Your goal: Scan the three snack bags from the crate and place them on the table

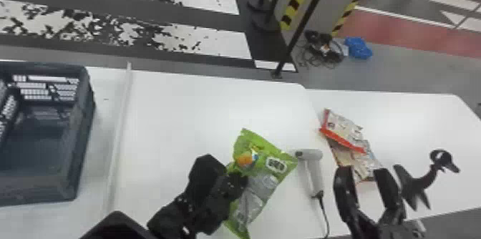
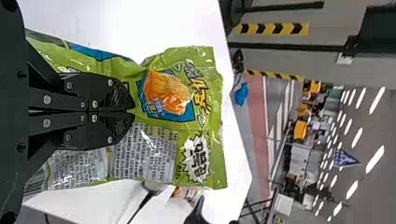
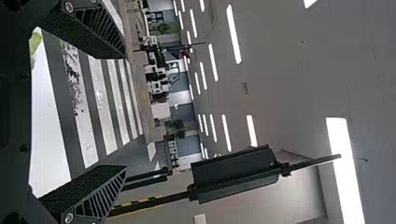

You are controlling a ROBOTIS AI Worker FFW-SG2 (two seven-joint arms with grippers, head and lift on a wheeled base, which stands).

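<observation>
Green-and-silver snack bag (image 1: 266,181), lettering in a white starburst (image 2: 194,158) and dense fine print (image 2: 152,151) showing, is clasped in your left gripper (image 1: 239,180) over the table (image 1: 179,113). Your right gripper (image 1: 363,170) stands open; two overlapping bags (image 1: 341,129) lie right of the scanner (image 1: 312,174).

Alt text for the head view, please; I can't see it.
Left pincer grips a green snack bag over a white table, left of a corded handheld scanner; the open right pincer is near two overlapping snack bags. A dark plastic crate sits at far left.
</observation>
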